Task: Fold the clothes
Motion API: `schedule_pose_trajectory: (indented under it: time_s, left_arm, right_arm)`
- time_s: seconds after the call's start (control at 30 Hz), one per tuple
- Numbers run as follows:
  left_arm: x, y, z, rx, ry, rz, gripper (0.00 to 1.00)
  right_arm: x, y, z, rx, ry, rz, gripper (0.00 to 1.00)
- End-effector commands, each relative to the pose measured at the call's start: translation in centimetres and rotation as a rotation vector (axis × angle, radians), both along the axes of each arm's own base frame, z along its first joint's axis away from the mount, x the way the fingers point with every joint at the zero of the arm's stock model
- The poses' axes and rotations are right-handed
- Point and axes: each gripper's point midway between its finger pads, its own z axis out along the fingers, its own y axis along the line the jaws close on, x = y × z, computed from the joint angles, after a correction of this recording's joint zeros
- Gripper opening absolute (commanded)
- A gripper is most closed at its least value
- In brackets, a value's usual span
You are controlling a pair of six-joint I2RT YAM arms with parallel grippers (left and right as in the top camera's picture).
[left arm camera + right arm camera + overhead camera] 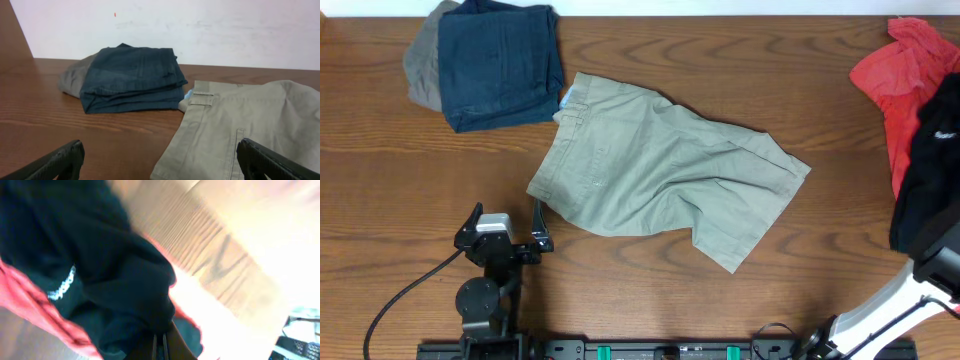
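The pale khaki-grey shorts [660, 170] lie spread on the wooden table, waistband toward the left and legs toward the right. In the left wrist view [240, 125] the waistband corner and a belt loop show. My left gripper [535, 225] is open and empty just off the shorts' lower-left waistband corner, and its fingers [160, 162] straddle that edge. My right gripper [160, 347] is shut on a black garment [100, 255] at the far right. In the overhead view its fingers are hidden under that cloth [930, 170].
A folded dark navy garment [500, 60] lies on a grey one [420, 60] at the back left, close to the shorts' waistband. It also shows in the left wrist view [132, 77]. A red shirt [895, 80] lies crumpled at the back right under the black garment.
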Motion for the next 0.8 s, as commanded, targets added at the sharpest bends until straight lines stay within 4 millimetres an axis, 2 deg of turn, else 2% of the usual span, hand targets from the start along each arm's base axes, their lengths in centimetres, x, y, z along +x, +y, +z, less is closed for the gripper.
schedule_pose_trajectory:
  time_s: [0.0, 0.07, 0.13, 0.17, 0.2, 0.23, 0.27, 0.37, 0.47, 0.57, 0.63, 0.77]
  left_arm:
    - [-0.1, -0.1, -1.6, 0.001, 0.05, -0.006, 0.98]
    - [-0.1, -0.1, -1.6, 0.001, 0.05, -0.006, 0.98]
    - [-0.1, -0.1, -1.6, 0.001, 0.05, -0.006, 0.98]
    - [-0.1, -0.1, -1.6, 0.001, 0.05, -0.006, 0.98]
    - [-0.1, -0.1, -1.6, 0.001, 0.05, -0.006, 0.98]
    - [-0.1, -0.1, -1.6, 0.001, 0.05, -0.006, 0.98]
    - [-0.1, -0.1, -1.6, 0.001, 0.05, -0.006, 0.98]
    - [-0.1, -0.1, -1.6, 0.001, 0.05, -0.006, 0.98]
    - [-0.1, -0.1, -1.6, 0.001, 0.05, -0.006, 0.98]
    - [-0.1, -0.1, -1.6, 0.001, 0.05, -0.006, 0.98]
    - [-0.1, -0.1, -1.6, 0.001, 0.05, -0.006, 0.98]
    - [-0.1, -0.1, -1.6, 0.001, 0.05, -0.006, 0.98]
  right_arm:
    - [-0.2, -1.3, 3.9, -0.059, -0.07, -0.029, 0.01]
    - [0.6, -0.7, 3.8, -0.02, -0.11, -0.003, 0.02]
    - [1.2, 0.0, 3.2, 0.026, -0.13, 0.024, 0.17]
    - [1.7, 0.6, 2.6, 0.056, -0.139, 0.041, 0.38]
    - [2.0, 1.0, 2.2, 0.081, -0.146, 0.054, 0.74]
    - [2.3, 1.5, 1.7, 0.111, -0.153, 0.068, 0.94]
    - [2.6, 1.9, 1.2, 0.135, -0.16, 0.08, 0.99]
    - [3.6, 3.6, 0.1, 0.23, -0.195, 0.124, 0.99]
    - [5.4, 6.3, -0.3, 0.351, -0.265, 0.198, 0.99]
    - [7.2, 10.7, -0.3, 0.509, -0.321, 0.315, 0.99]
    - [8.0, 14.4, -0.2, 0.62, -0.33, 0.398, 0.99]
    - [8.0, 20.3, -0.7, 0.756, -0.271, 0.476, 0.99]
